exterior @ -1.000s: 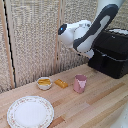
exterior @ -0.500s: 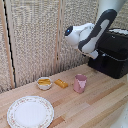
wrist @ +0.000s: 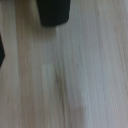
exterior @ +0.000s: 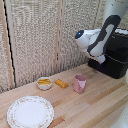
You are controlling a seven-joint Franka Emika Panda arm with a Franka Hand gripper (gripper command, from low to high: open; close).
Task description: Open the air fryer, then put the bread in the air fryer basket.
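One arm: the white-and-black robot arm (exterior: 97, 40) reaches down from the upper part of the exterior view's right, in front of the air fryer.
End effector: it is hidden behind the arm and the air fryer in the exterior view, but it is wide open.
Air fryer: the glossy black air fryer (exterior: 116, 59) stands on the table at the exterior view's right edge, against the wall.
Air fryer handle: it cannot be made out in these views.
Bread: the small orange-brown bread (exterior: 61, 83) lies flat on the table, between the white bowl and the pink cup, well apart from the air fryer.
White bowl: the bowl (exterior: 44, 83) with yellow contents sits just beside the bread, on the exterior view's left of it.
Pink cup: the cup (exterior: 80, 83) stands upright near the bread.
Plate: a patterned plate (exterior: 30, 111) lies at the front, on the exterior view's left.
Table: a light wooden table (exterior: 100, 100) carries all these things.
Wrist view: blurred wood surface and a dark object (wrist: 54, 12) that cannot be identified.
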